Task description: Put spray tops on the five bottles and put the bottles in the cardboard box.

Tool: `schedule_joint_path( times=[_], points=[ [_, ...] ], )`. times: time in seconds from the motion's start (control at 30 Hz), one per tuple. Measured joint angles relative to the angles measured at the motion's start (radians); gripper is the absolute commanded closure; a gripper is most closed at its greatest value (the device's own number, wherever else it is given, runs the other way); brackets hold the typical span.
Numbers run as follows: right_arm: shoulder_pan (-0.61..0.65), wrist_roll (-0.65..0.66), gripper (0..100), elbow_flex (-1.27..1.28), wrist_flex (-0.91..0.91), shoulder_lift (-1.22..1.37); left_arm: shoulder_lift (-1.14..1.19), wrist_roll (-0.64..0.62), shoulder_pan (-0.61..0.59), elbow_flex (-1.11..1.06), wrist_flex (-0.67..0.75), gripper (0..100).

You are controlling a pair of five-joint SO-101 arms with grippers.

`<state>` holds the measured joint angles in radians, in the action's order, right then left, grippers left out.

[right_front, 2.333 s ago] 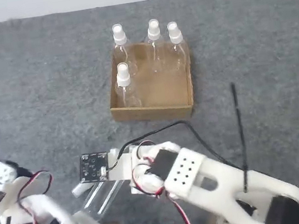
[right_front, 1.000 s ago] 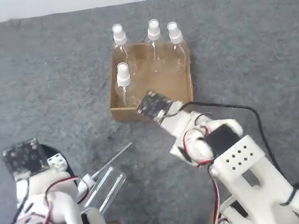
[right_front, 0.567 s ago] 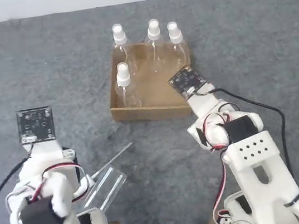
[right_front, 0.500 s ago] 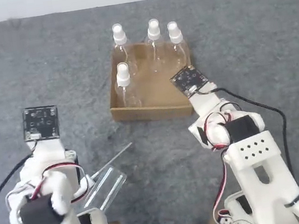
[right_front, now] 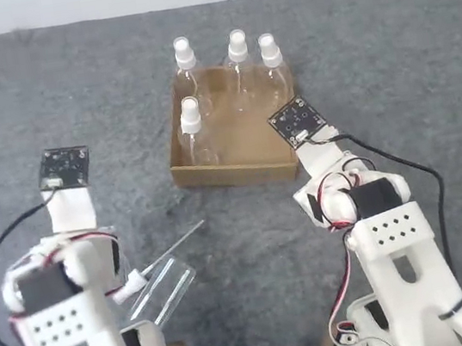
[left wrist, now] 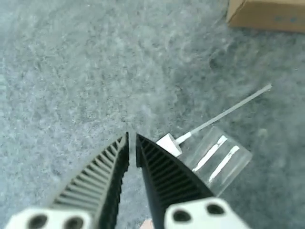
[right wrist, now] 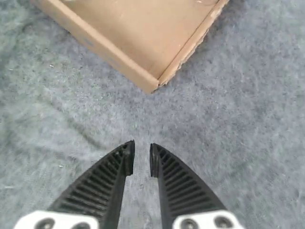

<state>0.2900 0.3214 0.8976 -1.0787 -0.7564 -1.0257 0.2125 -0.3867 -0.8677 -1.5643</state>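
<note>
The cardboard box [right_front: 235, 172] stands at mid-table and holds several clear bottles with white spray tops, one being the front-left bottle [right_front: 193, 131]. Another clear bottle [right_front: 158, 293] lies on its side on the grey carpet near the front left. A loose white spray top [right_front: 134, 281] lies beside it, its thin tube [right_front: 176, 244] running outside the bottle. My left gripper [left wrist: 131, 139] is shut and empty, just short of the spray top [left wrist: 167, 144] and bottle [left wrist: 217, 160]. My right gripper [right wrist: 141, 149] is shut and empty above the carpet, near the box's front corner [right wrist: 152, 85].
Grey carpet [right_front: 387, 54] covers the whole table. The left arm [right_front: 65, 285] and right arm [right_front: 377, 221] rise from the front edge, either side of the lying bottle. A black cable [right_front: 429, 187] loops off the right arm.
The right arm has swung away from the lying bottle to the box's front right corner. The left arm has swung inward and down, toward the lying bottle. Bottle and spray top lie unmoved.
</note>
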Motion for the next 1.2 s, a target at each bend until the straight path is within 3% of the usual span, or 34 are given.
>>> schedule_joint_path(
  times=[0.17, 0.47, 0.77, 1.2],
  points=[
    [0.000, 0.000, 97.8, 0.071, 0.091, 0.000, 0.124, 0.140, -0.009, 0.031, 0.000, 98],
    [0.000, 0.000, 97.8, 0.077, 0.115, 0.000, 0.264, 0.514, -0.064, 0.037, 0.000, 98],
    [-0.052, 0.000, 97.8, 0.077, 0.117, 0.000, 0.319, 0.924, -0.198, 0.040, -0.087, 87],
    [-0.055, 0.000, 97.8, 0.077, 0.117, 0.000, 0.488, 1.134, -0.245, 0.040, -0.107, 82]
  ],
)
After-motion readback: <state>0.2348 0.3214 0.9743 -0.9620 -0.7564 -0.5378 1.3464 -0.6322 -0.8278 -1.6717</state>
